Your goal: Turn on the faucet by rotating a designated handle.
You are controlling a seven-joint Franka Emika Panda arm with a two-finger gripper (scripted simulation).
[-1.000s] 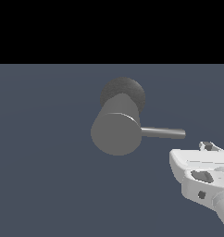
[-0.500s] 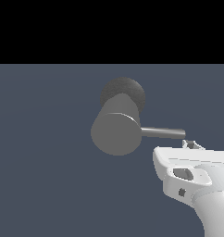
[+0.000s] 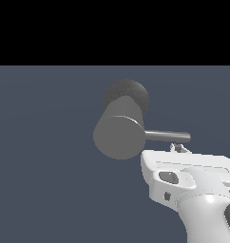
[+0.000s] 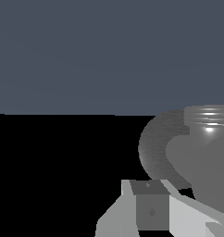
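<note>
The faucet [image 3: 119, 137] is a thick matte grey cylinder with its flat round end facing the exterior view, on a darker rounded base [image 3: 127, 96]. The handle [image 3: 167, 136], a thin shiny rod, sticks out level toward the exterior view's right. My gripper [image 3: 178, 147] sits just under the rod's outer half, with only its tips showing above the white hand [image 3: 186, 173]. The fingers appear together with nothing between them. In the wrist view the gripper [image 4: 151, 200] is close beside the faucet [image 4: 204, 157]. The handle does not show there.
A plain blue-grey floor [image 3: 45, 166] surrounds the faucet. Black background fills the upper part of the exterior view.
My hand has slid toward the exterior view's left, coming in under the handle and closer to the cylinder. The faucet and handle have not moved.
</note>
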